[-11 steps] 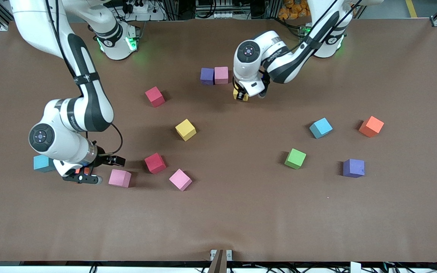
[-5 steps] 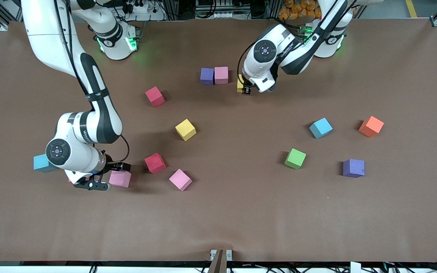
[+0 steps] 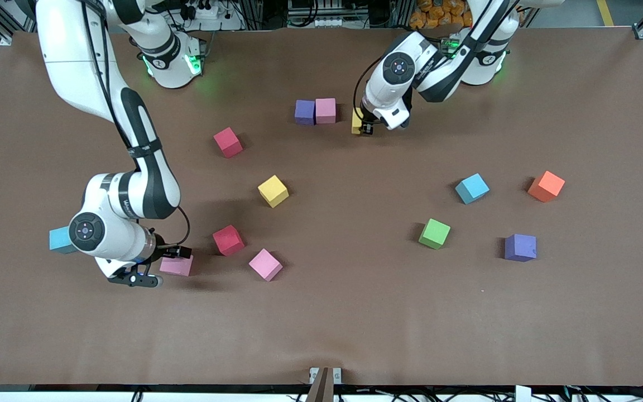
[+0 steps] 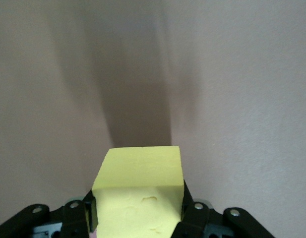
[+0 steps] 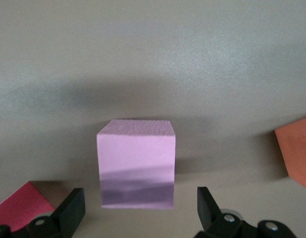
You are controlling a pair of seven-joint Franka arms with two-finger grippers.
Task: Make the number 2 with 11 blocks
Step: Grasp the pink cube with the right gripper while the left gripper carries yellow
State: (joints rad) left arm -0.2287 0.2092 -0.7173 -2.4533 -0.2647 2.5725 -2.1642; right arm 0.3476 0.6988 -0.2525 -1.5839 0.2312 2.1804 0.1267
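Left hand (image 3: pixel 361 127) is clamped on a yellow block (image 4: pixel 139 191) just beside the purple-pink pair, right hand (image 5: pixel 139 210) gaping wide around a pink block (image 5: pixel 136 168) on the surface; looks like light squishy foam, so I'd pinch flat opposite faces gently.
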